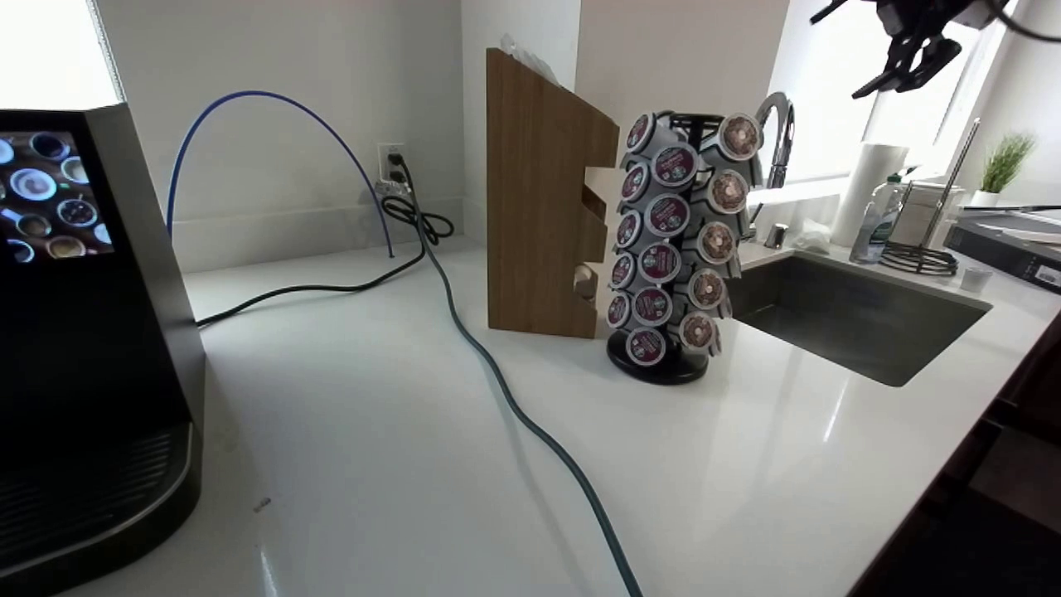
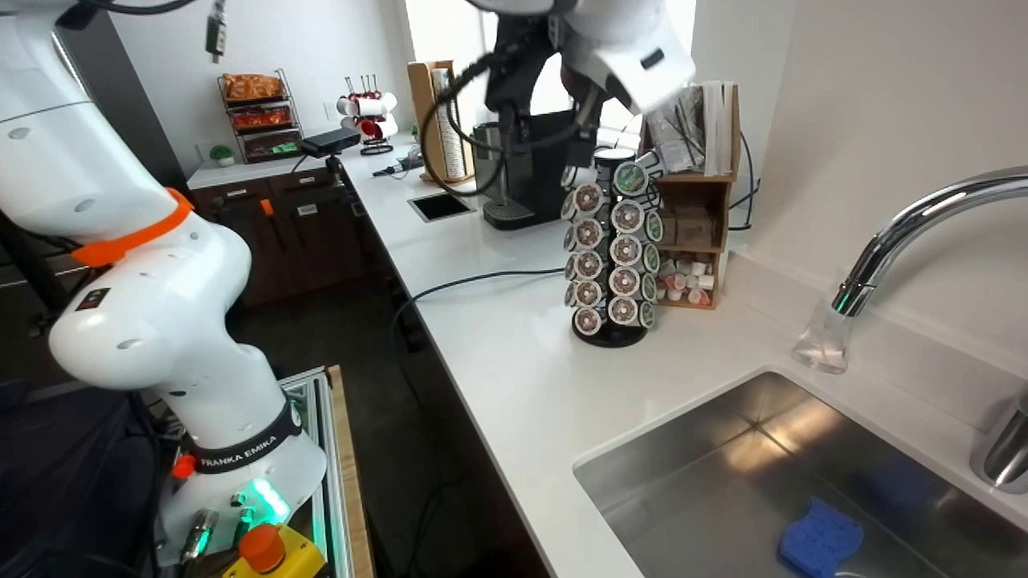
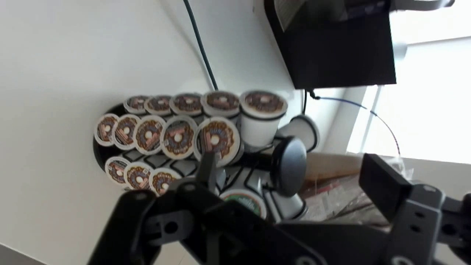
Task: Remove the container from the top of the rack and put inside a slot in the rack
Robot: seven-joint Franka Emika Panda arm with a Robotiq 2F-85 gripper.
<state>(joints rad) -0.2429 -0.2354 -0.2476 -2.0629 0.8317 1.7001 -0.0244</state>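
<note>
The rack (image 1: pixel 684 240) is a dark wire carousel standing upright on the counter, its slots filled with pods. It also shows in an exterior view (image 2: pixel 614 249) and in the wrist view (image 3: pixel 257 162). Its flat round top (image 3: pixel 296 167) carries no loose pod. I cannot tell which of the pods in the slots is the container. My gripper (image 1: pixel 837 55) is open and empty, above and to one side of the rack. In the wrist view my gripper (image 3: pixel 294 176) has its fingers wide apart, with the rack's top showing beyond the gap.
A tall brown wooden block (image 1: pixel 543 199) stands close beside the rack. A coffee machine (image 1: pixel 91 332) and a dark cord (image 1: pixel 530 423) are on the counter. A sink (image 2: pixel 747 482) with a curved faucet (image 2: pixel 923 233) is near the rack.
</note>
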